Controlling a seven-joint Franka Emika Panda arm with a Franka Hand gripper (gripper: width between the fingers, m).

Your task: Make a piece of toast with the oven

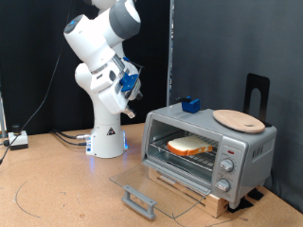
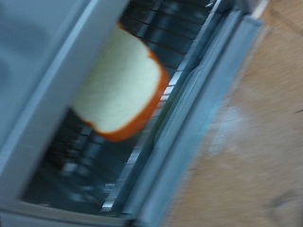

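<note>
The silver oven (image 1: 248, 149) stands at the exterior view's right with its glass door (image 1: 156, 183) folded down flat, grey handle (image 1: 139, 200) at the front. The piece of toast (image 1: 191, 146) lies flat on the wire rack inside. My gripper (image 1: 129, 106) hangs in the air to the exterior view's left of the oven, above and apart from the open door, with nothing seen in it. The blurred wrist view shows the toast (image 2: 118, 85) on the rack (image 2: 80, 165), and no fingers show there.
A round wooden board (image 1: 238, 120) and a small blue object (image 1: 190, 105) lie on top of the oven. Round knobs (image 1: 225, 168) are on its right panel. A black stand (image 1: 257, 95) rises behind. Cables (image 1: 66, 138) trail by the robot base.
</note>
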